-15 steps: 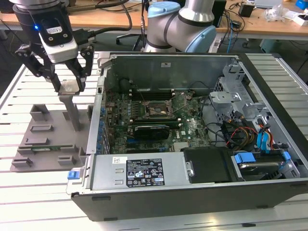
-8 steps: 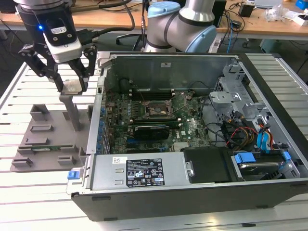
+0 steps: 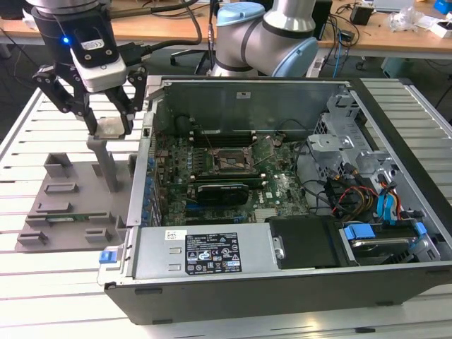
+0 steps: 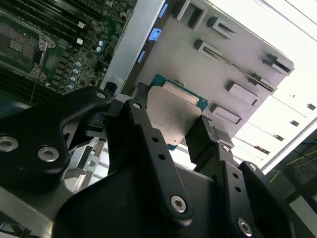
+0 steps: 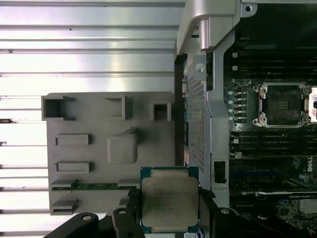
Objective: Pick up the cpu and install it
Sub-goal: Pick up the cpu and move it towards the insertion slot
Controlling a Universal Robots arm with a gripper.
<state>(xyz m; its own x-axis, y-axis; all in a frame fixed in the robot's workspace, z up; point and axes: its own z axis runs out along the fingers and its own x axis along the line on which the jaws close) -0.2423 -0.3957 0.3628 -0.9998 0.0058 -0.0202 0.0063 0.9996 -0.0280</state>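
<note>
tool [image 3: 109, 130] clamped on cpu [image 5: 170, 202] | held over grey tray [image 3: 67, 212] (just beside open computer case [image 3: 282, 296])

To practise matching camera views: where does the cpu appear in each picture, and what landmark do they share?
Exterior view: cpu between the jaws, above the grey tray.
Second wrist view: cpu between the jaws, tray behind it.
First wrist view: cpu between the jaws, at the tray's edge.
Shared landmark: the grey tray.

cpu [image 5: 170, 202] in hand [image 3: 110, 130], above tray [image 3: 70, 212], computer case [image 3: 282, 289] at exterior view's right
</note>
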